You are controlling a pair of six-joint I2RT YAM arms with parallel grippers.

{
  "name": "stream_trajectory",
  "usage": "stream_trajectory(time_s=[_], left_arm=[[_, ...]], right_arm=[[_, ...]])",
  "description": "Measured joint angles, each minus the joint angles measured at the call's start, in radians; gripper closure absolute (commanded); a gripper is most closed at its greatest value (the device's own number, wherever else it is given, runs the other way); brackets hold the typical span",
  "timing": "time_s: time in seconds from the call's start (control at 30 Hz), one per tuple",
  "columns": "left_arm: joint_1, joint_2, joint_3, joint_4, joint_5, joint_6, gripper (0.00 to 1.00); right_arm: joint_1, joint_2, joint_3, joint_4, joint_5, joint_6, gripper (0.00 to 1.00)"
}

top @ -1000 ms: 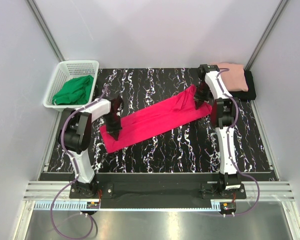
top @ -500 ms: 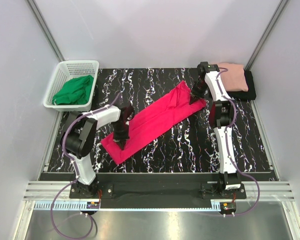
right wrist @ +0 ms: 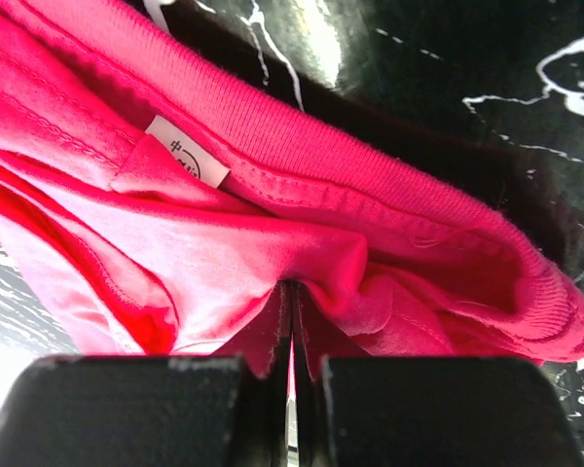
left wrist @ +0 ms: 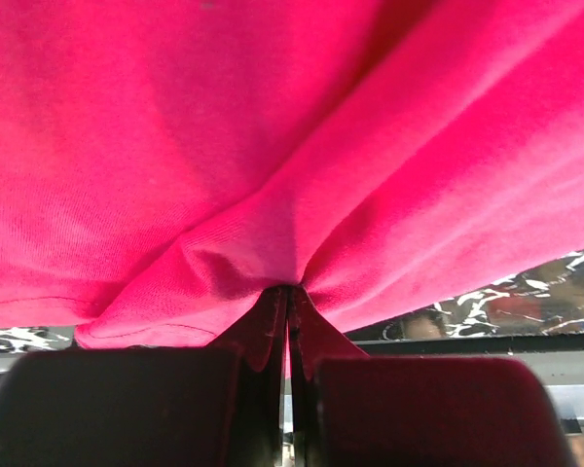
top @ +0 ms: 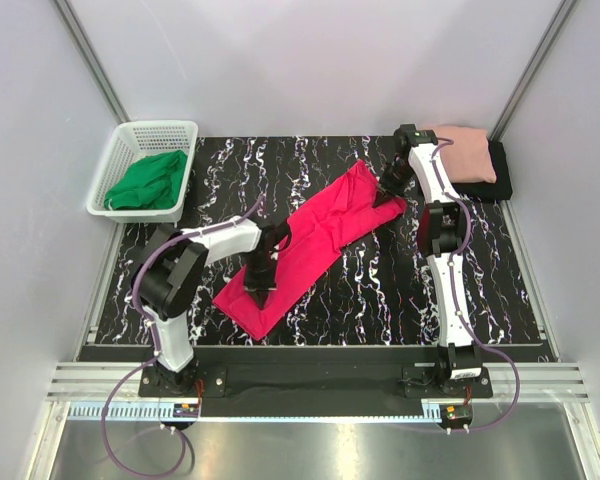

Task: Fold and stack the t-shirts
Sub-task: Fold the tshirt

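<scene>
**Crimson-pink t-shirt [top: 320,230] pinched at both ends**

The left claw [top: 256,289] clenches its near end. It stretches diagonally over the marbled desk [top: 380,290]. The right claw [top: 384,194] grips its collar end, near the salmon-pink t-shirt [top: 467,155] folded atop the black t-shirt [top: 500,178].

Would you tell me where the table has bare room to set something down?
Bare: the near patch between the crimson shirt and the right arm; the far strip between basket and shirt. Crowded: the far right corner, salmon shirt stacked on black shirt.

White basket [top: 160,125] with green cloth [top: 148,180] at black marbled table's [top: 360,290] corner
</scene>
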Motion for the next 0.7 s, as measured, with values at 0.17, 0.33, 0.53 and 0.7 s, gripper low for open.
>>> stream_trajectory(time_s=[0.17,0.33,0.53,0.7], left_arm=[[-0.039,0.000,-0.001,0.010,0.021,-0.010,1.00],[-0.068,-0.014,-0.018,0.029,0.043,-0.017,1.00],[-0.080,-0.030,-0.040,0.051,0.069,-0.018,1.00],[-0.100,-0.031,-0.042,0.069,0.095,-0.018,1.00]], right_arm=[[0.000,0.007,0.008,0.018,-0.024,0.011,1.00],[0.000,0.018,0.018,0.051,-0.055,0.032,1.00],[-0.001,0.031,0.028,0.106,-0.093,0.056,1.00],[-0.002,0.040,0.030,0.158,-0.129,0.074,1.00]])
